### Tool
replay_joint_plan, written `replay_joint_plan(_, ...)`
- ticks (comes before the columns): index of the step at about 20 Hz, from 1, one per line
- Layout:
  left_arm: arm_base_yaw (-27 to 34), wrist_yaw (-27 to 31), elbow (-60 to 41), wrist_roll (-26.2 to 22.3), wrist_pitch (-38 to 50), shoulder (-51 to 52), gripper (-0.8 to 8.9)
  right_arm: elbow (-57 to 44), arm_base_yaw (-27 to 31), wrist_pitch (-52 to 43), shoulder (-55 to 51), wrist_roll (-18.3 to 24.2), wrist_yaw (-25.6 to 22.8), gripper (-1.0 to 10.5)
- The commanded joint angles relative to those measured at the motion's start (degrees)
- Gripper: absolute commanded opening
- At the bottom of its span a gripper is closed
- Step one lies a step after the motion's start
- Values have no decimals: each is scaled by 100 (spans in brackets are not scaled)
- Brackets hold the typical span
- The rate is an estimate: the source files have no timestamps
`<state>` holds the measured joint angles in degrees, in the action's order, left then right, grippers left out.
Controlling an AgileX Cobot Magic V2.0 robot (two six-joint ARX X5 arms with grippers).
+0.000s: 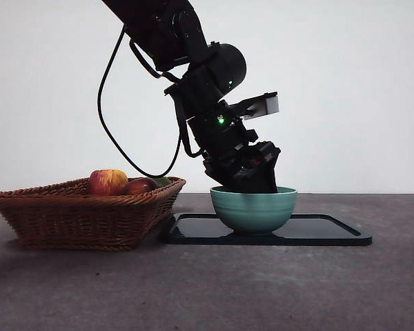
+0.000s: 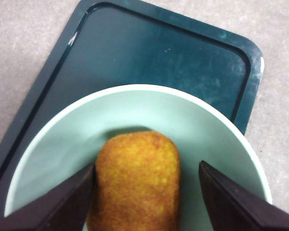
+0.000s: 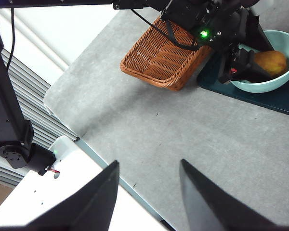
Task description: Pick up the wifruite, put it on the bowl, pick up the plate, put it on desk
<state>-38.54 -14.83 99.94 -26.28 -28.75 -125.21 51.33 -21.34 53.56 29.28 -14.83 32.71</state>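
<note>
Wifruite (image 2: 137, 180) lies inside the teal bowl (image 1: 253, 209), not yet lifted. Desk (image 1: 214, 289) spreads widest; on it a wicker basket (image 1: 83, 214) of apples at nine o'clock from the dark plate (image 1: 331, 231), which carries the bowl and is not yet moved. Left gripper (image 2: 144, 192) hangs in the bowl, jaws spread, closing on the fruit. Right gripper (image 3: 149, 192) waits apart, jaws spread.
</note>
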Motion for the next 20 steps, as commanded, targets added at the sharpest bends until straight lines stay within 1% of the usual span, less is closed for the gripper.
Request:
replay_joint_plan(1,-59,9,153,-68,26,-153,241,96,-33,-31,4,74,-13,200)
replay_joint_plan(2,-59,9,153,-66,24,-153,184,96,-33,-31,4,74,-13,200)
replay_joint_plan(3,-59,9,153,-63,17,-153,174,96,-33,-33,4,76,-13,200)
replay_joint_plan(8,-59,9,170,98,-15,-105,173,96,-31,-35,4,177,-15,200)
replay_joint_plan(13,9,7,201,564,20,337,173,96,-31,-37,4,190,-15,200)
replay_joint_plan(18,177,2,201,1381,-35,1300,174,96,-28,-46,7,295,-129,200)
replay_joint_plan(20,236,2,201,1886,-146,1816,174,96,-28,-48,4,326,-129,200)
